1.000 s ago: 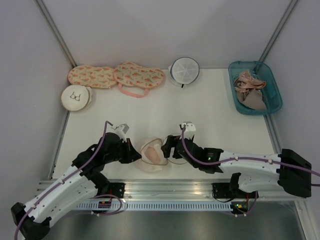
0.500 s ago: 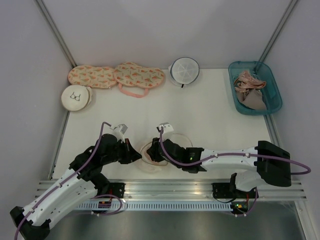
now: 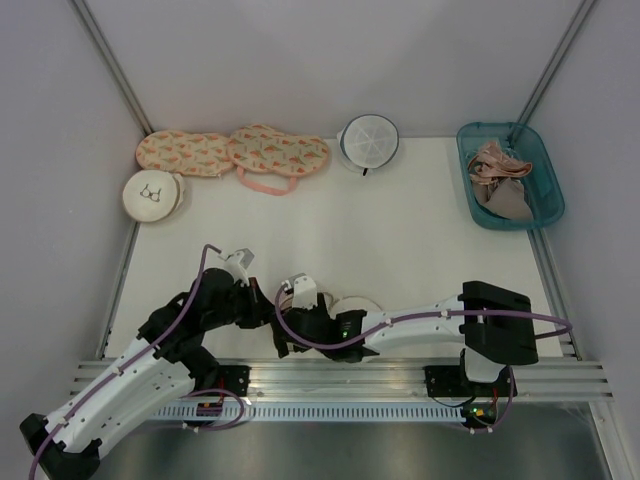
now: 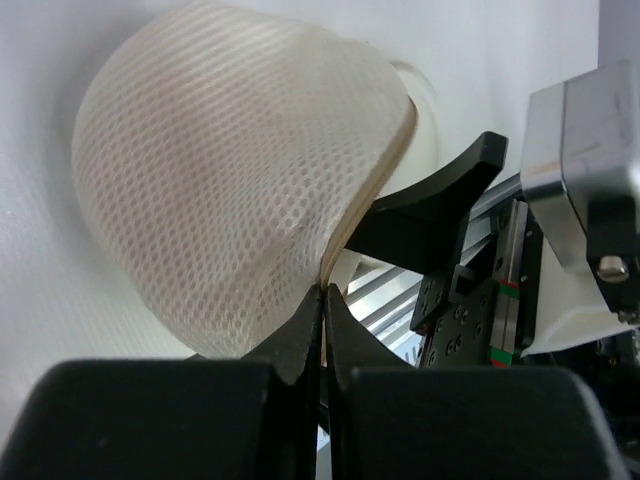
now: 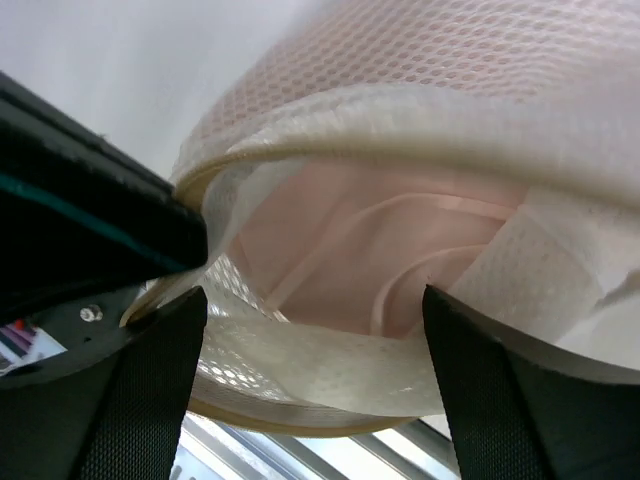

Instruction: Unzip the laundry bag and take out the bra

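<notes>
**Bag pinched at rim, bra showing inside**

The laundry bag point(image 4: 230, 180) lay at the near edge of the desk point(image 3: 400, 220), between the two arms. From overhead the right arm covered most of it.

Left gripper point(image 4: 323, 292): the fingers were pressed together on the bag's rim seam, with the domed mesh shell rising above them. One black finger of the right gripper point(image 5: 312, 300) reached in under the lifted edge.

Right gripper: the fingers stood wide apart, one on each side of the gaping mouth, clamped on nothing. The right wrist view looked straight into the opening. The bra point(image 5: 340, 235) sat inside, pale pink, with a thin strap curving across it. It was wholly within the bag, and neither set of fingers touched it.

Far side of the desk, well apart from the arms:
- A spare round bag point(image 3: 152, 195) with a bra drawing lay at far left.
- Two peach pouches point(image 3: 232, 152) lay beside it.
- A white mesh bag point(image 3: 368, 141) lay at centre.
- A teal bin point(image 3: 545, 190) at right held tan fabric point(image 3: 500, 185).
</notes>
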Controlling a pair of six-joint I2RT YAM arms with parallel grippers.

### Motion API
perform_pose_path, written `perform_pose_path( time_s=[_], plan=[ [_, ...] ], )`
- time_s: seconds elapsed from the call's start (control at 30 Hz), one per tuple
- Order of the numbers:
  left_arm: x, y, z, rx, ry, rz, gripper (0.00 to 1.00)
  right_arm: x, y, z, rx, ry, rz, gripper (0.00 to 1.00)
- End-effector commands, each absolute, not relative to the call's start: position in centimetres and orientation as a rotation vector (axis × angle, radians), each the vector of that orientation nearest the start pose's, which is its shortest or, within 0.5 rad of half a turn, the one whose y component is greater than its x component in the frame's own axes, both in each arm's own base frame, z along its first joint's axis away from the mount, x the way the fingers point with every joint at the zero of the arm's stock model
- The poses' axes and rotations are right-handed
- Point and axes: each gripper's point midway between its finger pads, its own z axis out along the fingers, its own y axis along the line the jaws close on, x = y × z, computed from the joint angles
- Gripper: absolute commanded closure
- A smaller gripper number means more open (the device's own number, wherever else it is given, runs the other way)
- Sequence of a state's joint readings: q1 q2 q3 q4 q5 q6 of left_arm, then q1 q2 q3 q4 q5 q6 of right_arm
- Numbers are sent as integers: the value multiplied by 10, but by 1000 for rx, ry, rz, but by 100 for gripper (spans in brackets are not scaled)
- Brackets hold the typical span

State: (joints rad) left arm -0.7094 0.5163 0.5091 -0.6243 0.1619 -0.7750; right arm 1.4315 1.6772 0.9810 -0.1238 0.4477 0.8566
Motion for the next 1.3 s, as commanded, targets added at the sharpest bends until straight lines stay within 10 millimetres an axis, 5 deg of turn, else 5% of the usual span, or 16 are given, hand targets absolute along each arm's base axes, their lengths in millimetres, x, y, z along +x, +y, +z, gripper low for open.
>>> perform_pose_path(
  time_s=[0.0,0.13,0.33,0.43,0.47,0.53,0.83,0.93,0.97,1.13,1.27],
  plan=[
    [129,-189,148,-1,2339,-1009,98,102,405,54,-552,2365,439,7],
    [128,-189,149,2,2334,-1013,98,101,407,38,-567,2384,391,11],
    [127,-189,149,-2,2331,-1022,98,106,402,24,-561,2385,325,29],
    [126,-189,150,-1,2329,-1025,98,108,403,26,-552,2373,325,55],
    [126,-189,150,0,2330,-1026,98,109,403,28,-548,2366,327,81],
    [126,-189,150,2,2329,-1030,98,111,404,38,-533,2346,346,99],
    [124,-188,147,0,2342,-1025,98,107,405,109,-521,2226,474,99],
    [124,-189,145,-2,2350,-1023,98,110,398,131,-490,2188,506,73],
    [124,-189,145,-2,2353,-1022,98,111,395,137,-481,2176,516,57],
    [125,-190,144,0,2366,-1016,98,110,389,120,-514,2199,461,29],
    [125,-190,146,0,2363,-1018,98,107,393,98,-529,2235,438,25]
  ],
)
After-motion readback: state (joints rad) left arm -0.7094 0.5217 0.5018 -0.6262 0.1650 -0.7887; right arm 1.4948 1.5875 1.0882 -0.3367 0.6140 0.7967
